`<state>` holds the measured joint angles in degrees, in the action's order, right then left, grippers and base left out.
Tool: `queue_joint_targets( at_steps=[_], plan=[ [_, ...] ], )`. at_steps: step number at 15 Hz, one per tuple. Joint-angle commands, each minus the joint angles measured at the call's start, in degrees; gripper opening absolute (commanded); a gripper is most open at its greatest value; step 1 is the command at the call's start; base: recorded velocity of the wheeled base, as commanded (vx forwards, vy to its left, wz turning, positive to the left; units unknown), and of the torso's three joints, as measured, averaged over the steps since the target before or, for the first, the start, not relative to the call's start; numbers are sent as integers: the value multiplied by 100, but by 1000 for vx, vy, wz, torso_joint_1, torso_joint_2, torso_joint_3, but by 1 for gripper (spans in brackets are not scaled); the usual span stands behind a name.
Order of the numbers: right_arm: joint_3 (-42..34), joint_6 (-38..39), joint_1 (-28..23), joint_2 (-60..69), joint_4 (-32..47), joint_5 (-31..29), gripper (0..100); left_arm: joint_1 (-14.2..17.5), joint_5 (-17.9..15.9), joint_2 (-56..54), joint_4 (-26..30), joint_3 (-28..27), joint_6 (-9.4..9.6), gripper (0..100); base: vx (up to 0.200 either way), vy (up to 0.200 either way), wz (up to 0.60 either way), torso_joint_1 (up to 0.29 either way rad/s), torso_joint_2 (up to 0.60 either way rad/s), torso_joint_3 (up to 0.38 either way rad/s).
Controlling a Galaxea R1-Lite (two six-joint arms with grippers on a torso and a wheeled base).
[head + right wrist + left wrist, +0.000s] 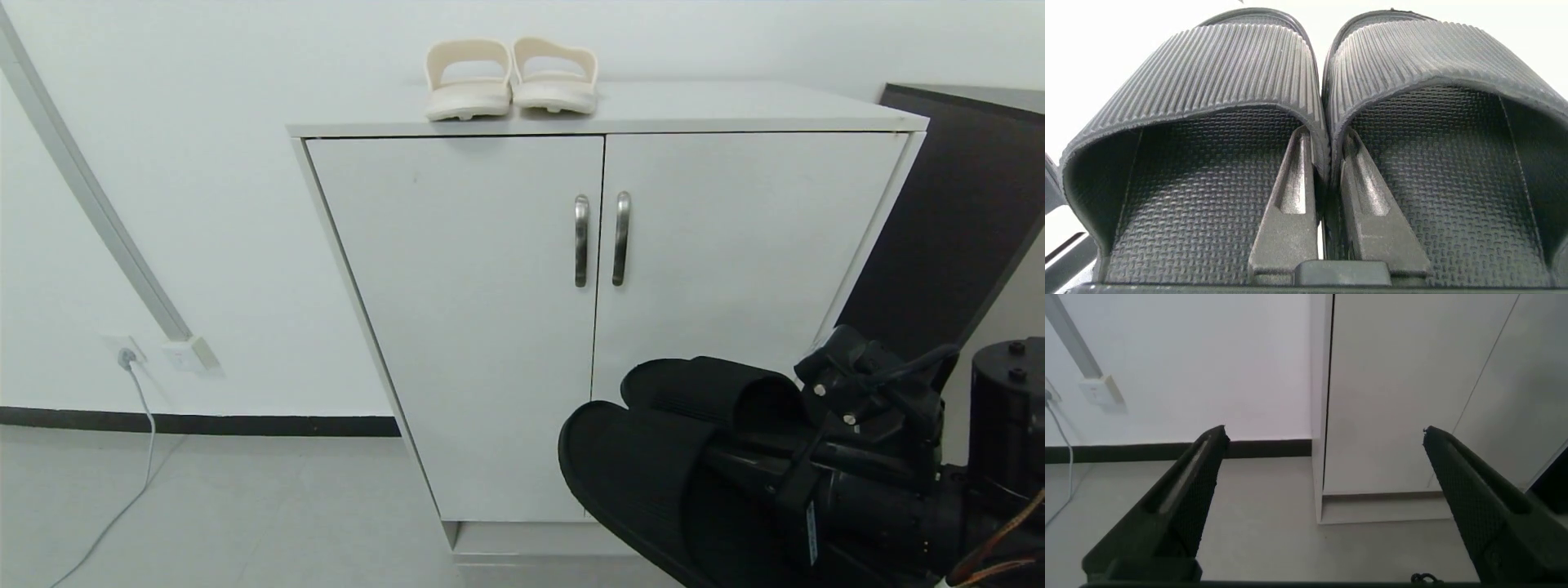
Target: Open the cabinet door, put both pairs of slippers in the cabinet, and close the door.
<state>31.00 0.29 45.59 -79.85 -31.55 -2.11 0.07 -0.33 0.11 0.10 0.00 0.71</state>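
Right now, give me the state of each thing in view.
Left door: shut.
Right door: shut.
White slippers: side by side on the cabinet top.
Black slippers: pinched together, held off the floor.
Right gripper: shut on that pair.
Left gripper: open, empty.
Cable: plugged into the wall socket.

Plain room, perhaps office: white cabinet, wall socket, grey floor.
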Motion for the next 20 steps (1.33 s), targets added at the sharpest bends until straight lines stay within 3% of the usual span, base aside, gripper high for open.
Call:
queue_joint_targets(
  at_steps=[1,5,6,7,8,11,13,14,16,18,20],
  plan=[
    [2,-3,2,-22,0,0,0,1,-2,-2,-1,0,0,100,0,0,0,-12,383,369],
    [-24,6,2,22,-141,0,0,1,-73,7,-27,-70,96,100,0,0,0,-1,110,93],
    [-77,6,2,22,-167,0,0,1,-108,200,-27,-694,-141,100,0,0,0,0,0,0],
    [-103,6,2,4,-176,0,0,1,-134,595,17,-1354,-598,100,0,0,0,0,0,0],
    [-112,-3,11,-13,-238,0,0,-7,-213,1263,34,-1828,-827,100,0,0,0,0,0,0],
    [-121,-3,29,-13,-246,0,0,-7,-767,2511,-361,-1828,-844,100,0,0,0,0,0,0],
    [-165,6,29,-13,-255,0,0,-7,-1215,3487,-1179,-1846,-844,100,0,0,0,0,0,0],
    [-165,6,29,-13,-255,0,0,-7,-1277,3689,-1354,-1854,-844,100,0,0,0,0,0,0],
    [-173,6,29,-22,-255,0,0,-60,-1593,4674,-2269,-1916,-827,100,0,0,0,0,0,0],
    [-173,-3,29,-22,-255,0,0,-289,-1707,5192,-2646,-2083,-827,100,0,0,0,0,0,0],
    [-173,-3,29,-22,-255,0,0,-552,-1699,5438,-2682,-2303,-827,100,0,0,0,0,0,0]
  ],
)
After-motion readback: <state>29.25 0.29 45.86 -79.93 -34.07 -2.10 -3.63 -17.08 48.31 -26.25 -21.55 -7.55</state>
